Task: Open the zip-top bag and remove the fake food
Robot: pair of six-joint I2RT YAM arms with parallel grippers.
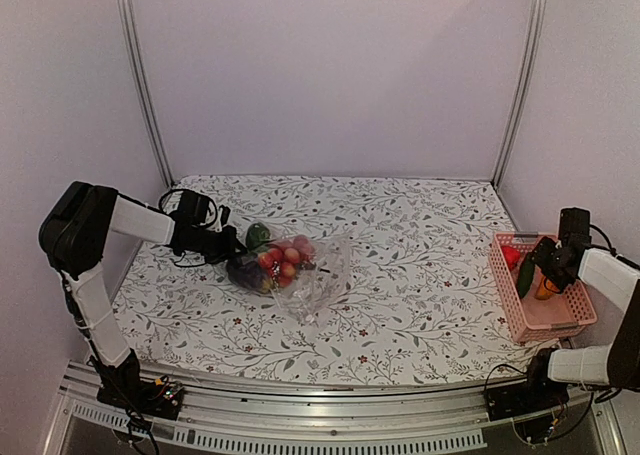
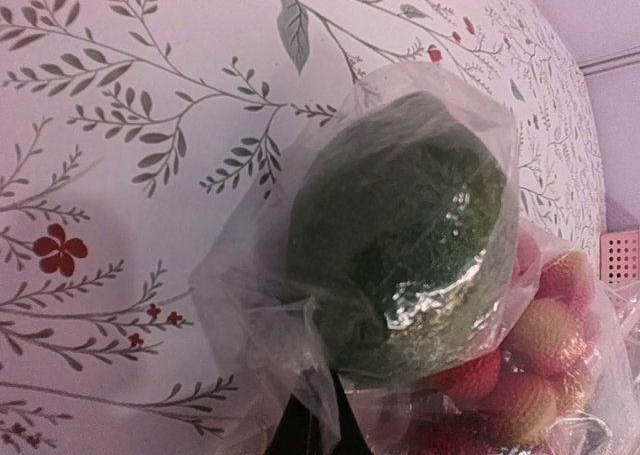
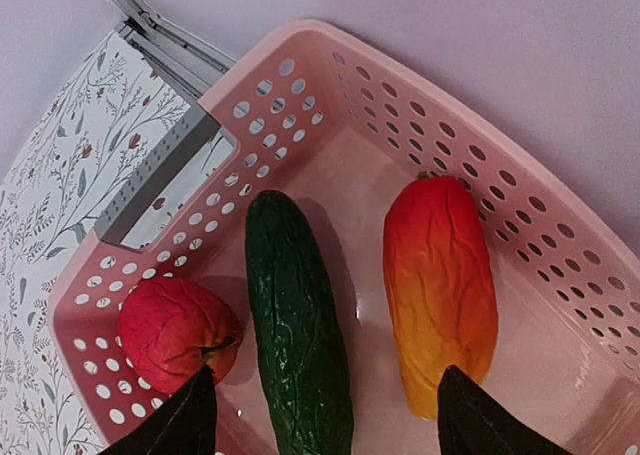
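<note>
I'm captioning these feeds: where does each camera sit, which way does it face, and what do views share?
Top external: high behind the arm bases, looking down on the table; both arms show, left gripper at the bag, right gripper over the basket.
Left wrist: against the bag, facing a green vegetable and red fruits; a sliver of gripper shows.
Right wrist: looks down into the basket at a cucumber; two fingertips show.
Shared: the bag, top and left wrist; the basket, top and right wrist.
</note>
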